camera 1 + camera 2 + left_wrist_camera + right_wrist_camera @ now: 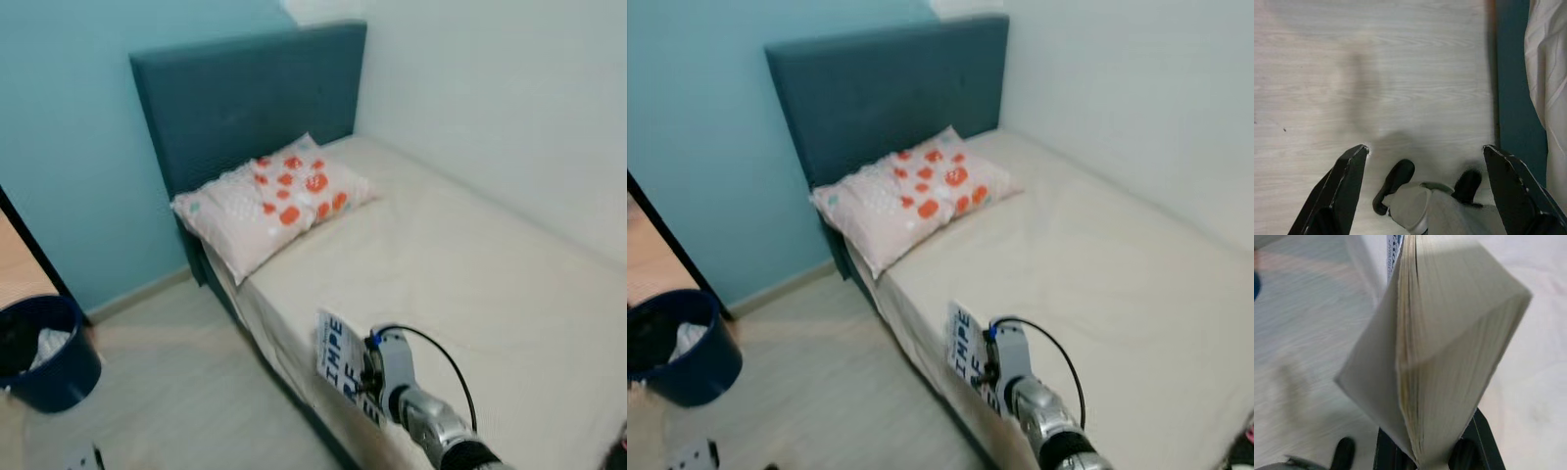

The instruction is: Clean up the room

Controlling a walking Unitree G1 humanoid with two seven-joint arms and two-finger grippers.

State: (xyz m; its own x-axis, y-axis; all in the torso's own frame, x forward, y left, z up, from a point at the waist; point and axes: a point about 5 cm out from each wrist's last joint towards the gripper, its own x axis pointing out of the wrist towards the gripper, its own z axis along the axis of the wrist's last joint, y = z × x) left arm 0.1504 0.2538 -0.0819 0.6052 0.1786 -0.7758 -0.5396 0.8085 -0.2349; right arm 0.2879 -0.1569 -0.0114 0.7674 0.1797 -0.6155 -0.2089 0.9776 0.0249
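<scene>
**Robot holds a book beside a made bed**

One bed [470,255] fills the centre and right of the frame, with a cream sheet and a teal headboard [245,93] at upper centre. One pillow [274,201], white with orange spots, lies against the headboard. At lower left, one dark blue bin [44,357] stands on the pale wood floor [167,382], something white inside it.

At lower centre the right gripper [1425,453] is clamped on one book [343,367], white cover with blue lettering, held over the bed's near edge; the wrist view shows its pages fanning slightly. The left gripper [1425,191] hangs idle over the floor, fingers spread wide, holding nothing.

The tidying looks partly done: the bed appears made, but the book has yet to be put away.
</scene>
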